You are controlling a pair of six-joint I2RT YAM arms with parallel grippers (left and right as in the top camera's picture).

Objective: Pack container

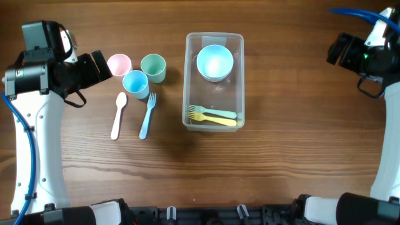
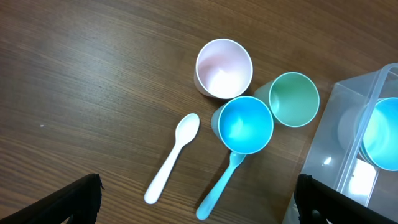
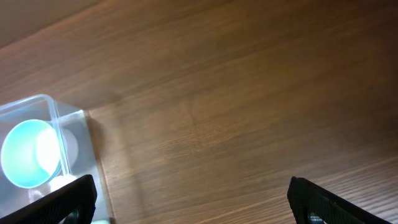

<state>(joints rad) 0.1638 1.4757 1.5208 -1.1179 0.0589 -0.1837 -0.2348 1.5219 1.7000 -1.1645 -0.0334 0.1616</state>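
The clear plastic container (image 1: pixel 214 80) stands mid-table and holds a stack of pastel bowls, blue on top (image 1: pixel 215 61), a green fork (image 1: pixel 212 112) and a yellow fork (image 1: pixel 214 120). Left of it stand a pink cup (image 1: pixel 119 64), a blue cup (image 1: pixel 135 82) and a green cup (image 1: pixel 153 67), with a white spoon (image 1: pixel 118 115) and a blue fork (image 1: pixel 147 115) lying below them. My left gripper (image 1: pixel 100 65) is open and empty, left of the pink cup. My right gripper (image 1: pixel 337 50) is open and empty, far right of the container. The left wrist view shows the cups (image 2: pixel 245 124), spoon (image 2: pixel 172 158) and container edge (image 2: pixel 348 124).
The wooden table (image 1: pixel 287 125) runs bare between the container and my right arm. In the right wrist view the container corner (image 3: pixel 59 134) with the blue bowl (image 3: pixel 28 154) sits at lower left.
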